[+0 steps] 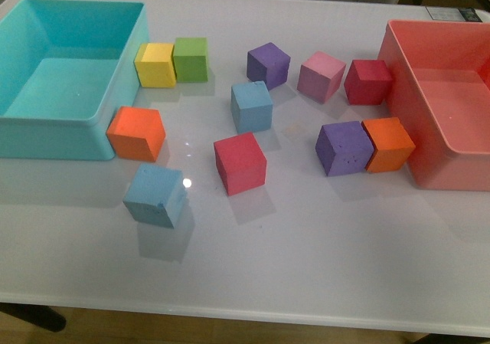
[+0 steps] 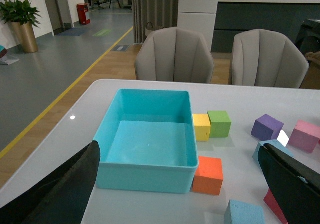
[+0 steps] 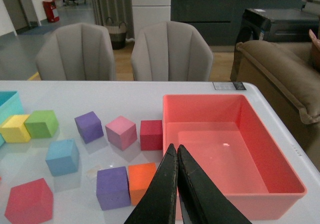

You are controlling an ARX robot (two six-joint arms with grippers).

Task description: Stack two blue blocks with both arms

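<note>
one blue block [image 2: 243, 214] partly off-frame

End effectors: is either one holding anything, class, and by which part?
Nothing is held. The left end effector is open and empty; the right end effector is shut on nothing. Both blue blocks sit on the table.

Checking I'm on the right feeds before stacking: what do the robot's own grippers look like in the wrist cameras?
Left gripper: two broad, matte black fingers with rounded edges. Right gripper: two slim black fingers tapering to points, slightly glossy. No cables or lights show; the front view shows neither arm.
</note>
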